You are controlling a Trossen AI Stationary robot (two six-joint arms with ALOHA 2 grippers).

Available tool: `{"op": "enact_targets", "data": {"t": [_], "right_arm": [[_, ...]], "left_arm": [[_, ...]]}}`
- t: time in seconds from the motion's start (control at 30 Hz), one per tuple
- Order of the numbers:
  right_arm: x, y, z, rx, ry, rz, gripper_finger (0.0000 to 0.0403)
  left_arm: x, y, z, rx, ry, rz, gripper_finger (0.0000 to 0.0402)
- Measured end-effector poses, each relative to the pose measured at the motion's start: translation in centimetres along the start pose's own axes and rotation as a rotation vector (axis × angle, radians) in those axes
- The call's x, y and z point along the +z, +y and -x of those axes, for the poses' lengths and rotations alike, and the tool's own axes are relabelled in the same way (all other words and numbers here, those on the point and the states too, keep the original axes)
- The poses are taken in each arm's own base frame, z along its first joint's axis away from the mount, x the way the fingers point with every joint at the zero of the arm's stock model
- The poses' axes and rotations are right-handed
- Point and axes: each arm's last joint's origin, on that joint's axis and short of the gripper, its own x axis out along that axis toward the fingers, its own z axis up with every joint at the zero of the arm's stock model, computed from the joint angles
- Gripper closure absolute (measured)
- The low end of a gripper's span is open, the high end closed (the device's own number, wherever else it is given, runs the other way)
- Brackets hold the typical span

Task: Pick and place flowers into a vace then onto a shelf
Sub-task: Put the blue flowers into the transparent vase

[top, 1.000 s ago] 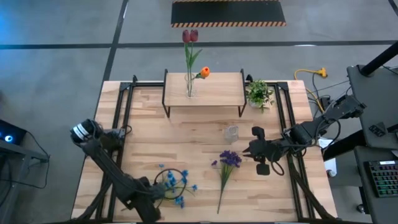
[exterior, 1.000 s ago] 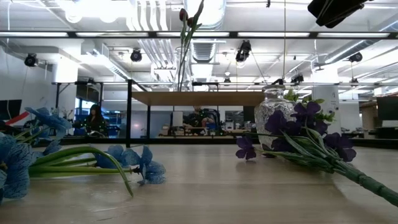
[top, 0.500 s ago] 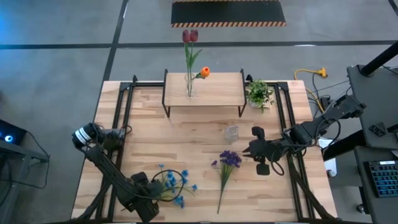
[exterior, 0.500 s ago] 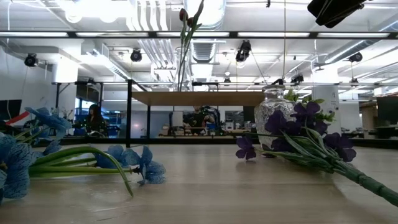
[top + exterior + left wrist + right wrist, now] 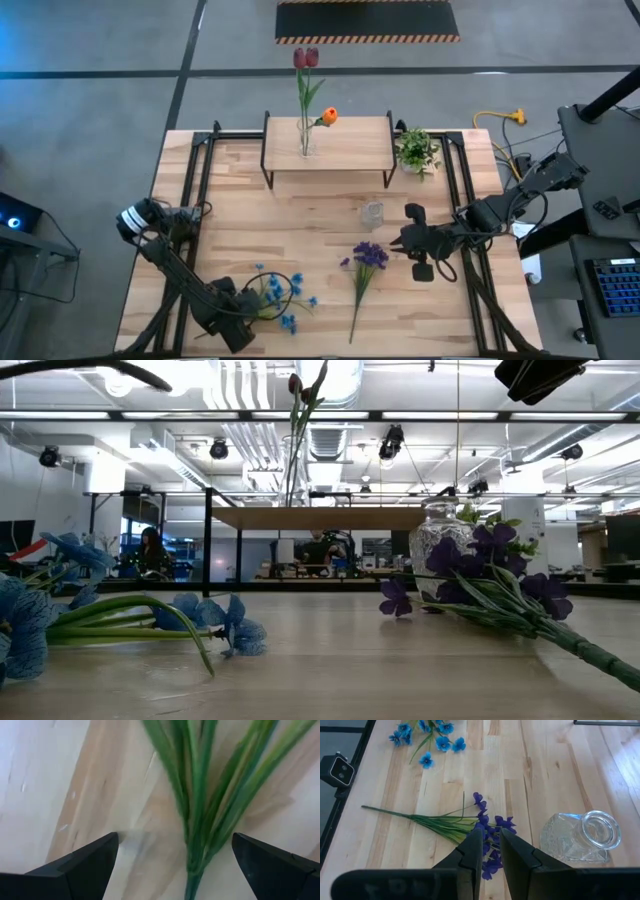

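The blue small-blossom spray (image 5: 278,296) lies on the table near its front left. My left gripper (image 5: 250,308) hangs over the spray's green stems (image 5: 200,810), pointing down and open. One finger stands on each side of the stems without touching them. The purple bunch (image 5: 365,265) lies flat right of the middle. A clear glass vase (image 5: 372,213) stands on the table behind it. My right gripper (image 5: 397,241) hovers above the purple bunch (image 5: 490,827), fingers shut with nothing between them. On the shelf (image 5: 345,140) a slim vase (image 5: 304,143) holds red tulips (image 5: 306,58) and an orange bud (image 5: 329,116).
A small potted plant (image 5: 417,150) stands just right of the shelf. Black rails (image 5: 200,190) run along the table's left and right sides. Bare wood lies between the blue spray and the purple bunch and in front of the shelf.
My left gripper has come down toward the blue spray's stems, still open. The flowers, the vases and my right arm have kept still.
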Motion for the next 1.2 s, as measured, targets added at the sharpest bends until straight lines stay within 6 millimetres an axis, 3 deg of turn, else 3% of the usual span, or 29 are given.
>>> {"op": "enact_targets", "data": {"t": [0.2, 0.53, 0.93, 1.2], "right_arm": [[0.0, 0.0, 0.0, 0.0, 0.0, 0.0, 0.0346], [0.0, 0.0, 0.0, 0.0, 0.001, 0.004, 0.0346], [0.0, 0.0, 0.0, -0.001, 0.002, 0.008, 0.0346], [0.0, 0.0, 0.0, -0.001, 0.002, 0.008, 0.0346]], "left_arm": [[-0.1, 0.3, -0.4, 0.013, 0.035, 0.003, 0.0054], [0.2, 0.3, -0.4, 0.013, 0.045, 0.042, 0.015], [2.7, 0.5, -0.3, -0.021, 0.039, 0.129, 0.0256], [4.8, 0.9, -0.3, -0.038, -0.007, 0.357, 0.0313]]}}
